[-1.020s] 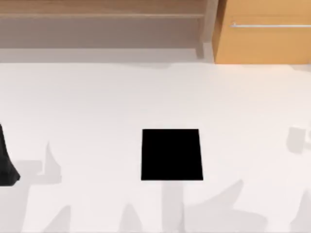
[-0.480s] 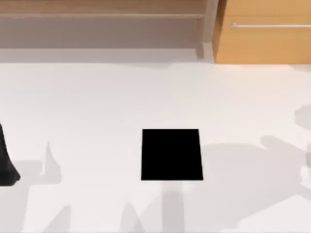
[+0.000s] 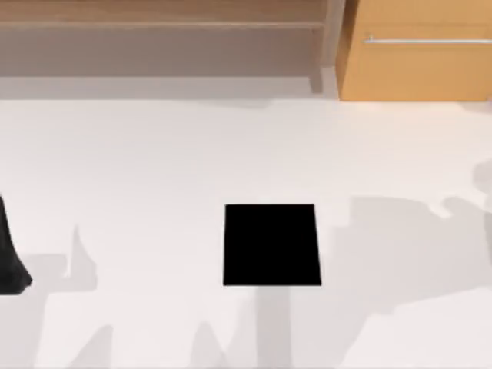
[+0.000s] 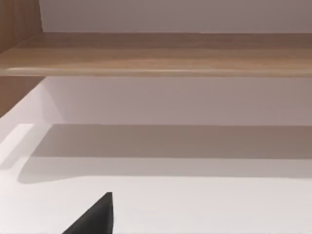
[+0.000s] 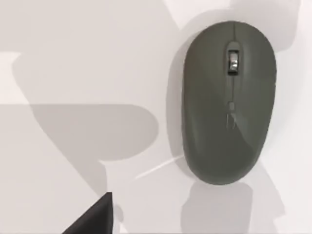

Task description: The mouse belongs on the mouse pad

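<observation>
Top view: left hand (image 3: 11, 257) parked at counter's (image 3: 154, 154) left edge, fingers' state unclear. Mouse pad (image 3: 272, 244) flat near middle, bare. Right wrist view: mouse (image 5: 228, 100) lying on white counter (scroll wheel visible), below right arm's camera.

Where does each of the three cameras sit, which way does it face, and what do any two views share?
Top view: above the table, looking down at the mouse pad, with wooden furniture along the far edge; a black part of the left arm shows at the left edge.
Left wrist view: on the left arm's wrist, low, facing across the table toward a wooden shelf; a dark tip shows.
Right wrist view: on the right arm's wrist, looking down on the mouse; a similar dark tip shows.
Shared: the white table in all three; the wooden furniture in top and left wrist.
</observation>
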Controlling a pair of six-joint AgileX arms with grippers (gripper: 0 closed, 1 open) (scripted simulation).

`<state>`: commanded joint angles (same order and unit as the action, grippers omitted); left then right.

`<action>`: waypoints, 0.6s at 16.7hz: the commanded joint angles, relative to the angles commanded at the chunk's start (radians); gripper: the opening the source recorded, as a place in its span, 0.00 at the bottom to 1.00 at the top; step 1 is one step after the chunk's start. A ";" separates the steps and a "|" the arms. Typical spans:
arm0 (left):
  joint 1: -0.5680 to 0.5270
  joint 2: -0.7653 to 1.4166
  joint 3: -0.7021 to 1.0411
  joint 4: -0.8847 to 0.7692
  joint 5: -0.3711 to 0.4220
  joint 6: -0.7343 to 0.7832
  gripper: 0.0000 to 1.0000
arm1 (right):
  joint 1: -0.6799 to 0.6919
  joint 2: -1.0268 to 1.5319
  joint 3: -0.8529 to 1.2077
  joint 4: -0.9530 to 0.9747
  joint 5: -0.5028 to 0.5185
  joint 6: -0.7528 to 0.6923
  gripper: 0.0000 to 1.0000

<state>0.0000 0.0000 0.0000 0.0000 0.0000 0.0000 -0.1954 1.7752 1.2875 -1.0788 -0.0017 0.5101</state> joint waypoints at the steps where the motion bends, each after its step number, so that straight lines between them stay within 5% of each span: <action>1: 0.000 0.000 0.000 0.000 0.000 0.000 1.00 | 0.000 0.000 0.000 0.000 0.000 0.000 1.00; 10: 0.000 0.000 0.000 0.000 0.000 0.000 1.00 | 0.003 0.110 -0.153 0.272 0.000 0.004 1.00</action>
<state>0.0000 0.0000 0.0000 0.0000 0.0000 0.0000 -0.1923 1.8853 1.1345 -0.8065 -0.0013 0.5139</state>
